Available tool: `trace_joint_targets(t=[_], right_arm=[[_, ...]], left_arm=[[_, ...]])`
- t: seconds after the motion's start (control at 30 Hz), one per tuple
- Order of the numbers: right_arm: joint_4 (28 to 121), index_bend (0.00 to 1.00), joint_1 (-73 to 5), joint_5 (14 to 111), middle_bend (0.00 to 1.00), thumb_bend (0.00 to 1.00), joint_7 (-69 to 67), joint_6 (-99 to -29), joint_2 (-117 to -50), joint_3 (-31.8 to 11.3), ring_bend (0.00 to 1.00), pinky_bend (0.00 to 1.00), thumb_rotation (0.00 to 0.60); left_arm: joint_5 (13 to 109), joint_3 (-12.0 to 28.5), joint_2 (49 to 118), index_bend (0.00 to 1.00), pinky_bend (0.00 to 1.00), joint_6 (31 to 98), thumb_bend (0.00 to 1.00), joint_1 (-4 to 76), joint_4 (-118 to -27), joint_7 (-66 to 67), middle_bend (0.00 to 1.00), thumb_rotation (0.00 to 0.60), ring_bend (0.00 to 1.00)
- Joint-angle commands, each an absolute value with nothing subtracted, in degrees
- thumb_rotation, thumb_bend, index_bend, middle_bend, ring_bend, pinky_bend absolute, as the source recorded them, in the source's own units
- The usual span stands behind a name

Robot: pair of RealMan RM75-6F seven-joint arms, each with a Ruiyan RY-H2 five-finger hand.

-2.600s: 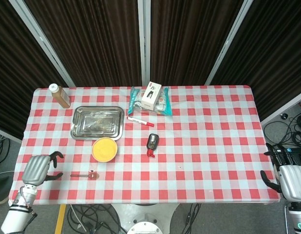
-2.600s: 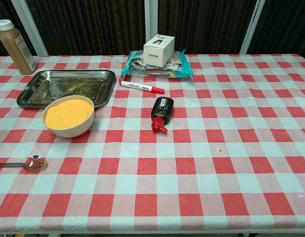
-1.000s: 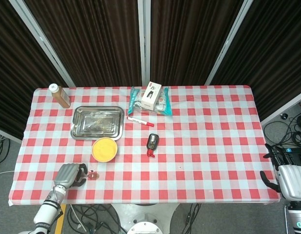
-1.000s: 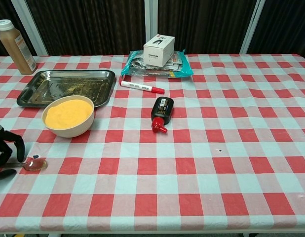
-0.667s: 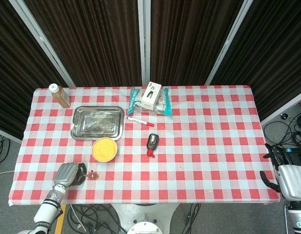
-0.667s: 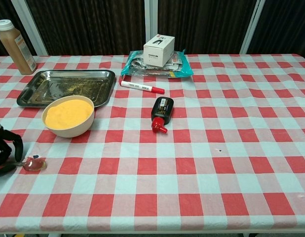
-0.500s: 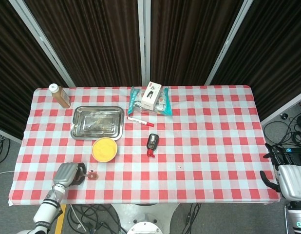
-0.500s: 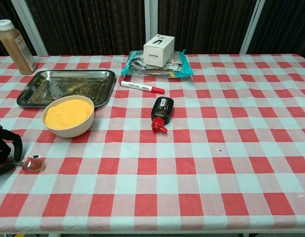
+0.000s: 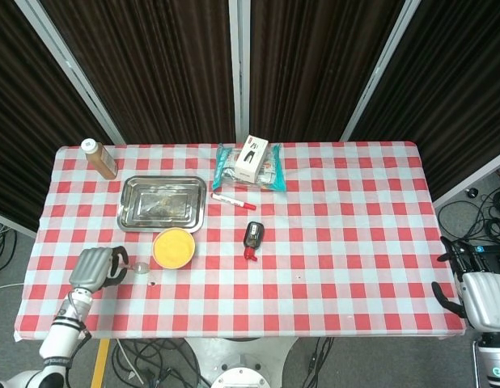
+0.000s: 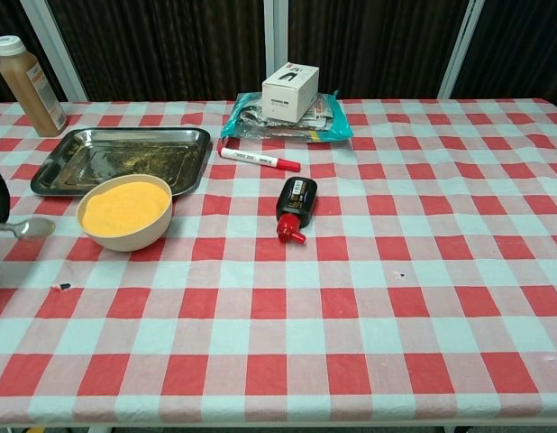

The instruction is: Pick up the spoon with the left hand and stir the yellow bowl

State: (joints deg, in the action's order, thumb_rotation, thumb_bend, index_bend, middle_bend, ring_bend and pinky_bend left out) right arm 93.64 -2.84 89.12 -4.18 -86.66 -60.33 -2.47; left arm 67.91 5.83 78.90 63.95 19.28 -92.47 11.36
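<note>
At the far left, the left hand [image 9: 96, 267] grips the spoon [image 10: 22, 227] with its fingers curled around the handle. The spoon is lifted above the table [image 9: 347, 242], and its bowl points to the right, just beside the yellow bowl [image 9: 174, 247] but not touching it. A small dark spot [image 10: 61, 287] lies on the cloth under this area. Behind the yellow bowl stands a metal tray [image 9: 162, 203], and a brown bottle [image 9: 99, 158] stands upright near the back left corner. Near the middle of the table lies a small black bottle with a red cap [image 9: 252, 237], on its side. Behind it lie a red marker [image 9: 232, 200] and a white box [image 9: 252, 158] on top of a teal packet [image 9: 270, 179]. At the far right, off the table edge, is the right hand [image 9: 480, 301]; it holds nothing, and I cannot tell how its fingers lie.
</note>
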Motion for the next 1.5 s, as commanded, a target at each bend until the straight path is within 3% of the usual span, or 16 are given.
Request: trace_joint_targets(t=[0.03,0.4,0.7,0.97,1.5], right_arm=[[93.65,0.07,-2.79,89.07,0.35,0.30,-4.23,-86.75,-60.25,-2.50,0.11,0.21,0.600],[93.29,0.07,-2.14,88.62,0.35,0.30,-4.94,-87.30,-60.18,-2.37,0.11,0.21,0.600],[92.94,0.07,-2.19,88.73,0.35,0.30,-5.28,-87.24,-60.46,-2.41,0.11,0.21,0.600],[93.39,0.07,-2.11,88.03,0.36,0.30,-4.91,-88.32,-59.41,-3.54,0.11,0.21,0.600],[94.34,0.07,-2.12,87.30,0.36,0.30,-5.03,-88.88,-58.06,-4.52,0.11,0.22,0.600]], left_arm=[[66.74,8.35,78.53,0.61,1.00,62.94,0.41,21.58,-92.25,11.17,0.87,0.600,0.89],[60.74,11.05,82.78,0.61,1.00,55.14,0.41,29.95,-87.15,16.83,0.87,0.600,0.90],[57.69,10.00,85.51,0.59,1.00,54.27,0.41,31.99,-85.25,19.47,0.87,0.600,0.90],[57.32,9.38,85.15,0.49,1.00,55.27,0.41,32.47,-86.28,20.07,0.87,0.600,0.90],[55.84,8.44,84.21,0.53,1.00,55.72,0.37,33.70,-85.83,22.24,0.87,0.600,0.90]])
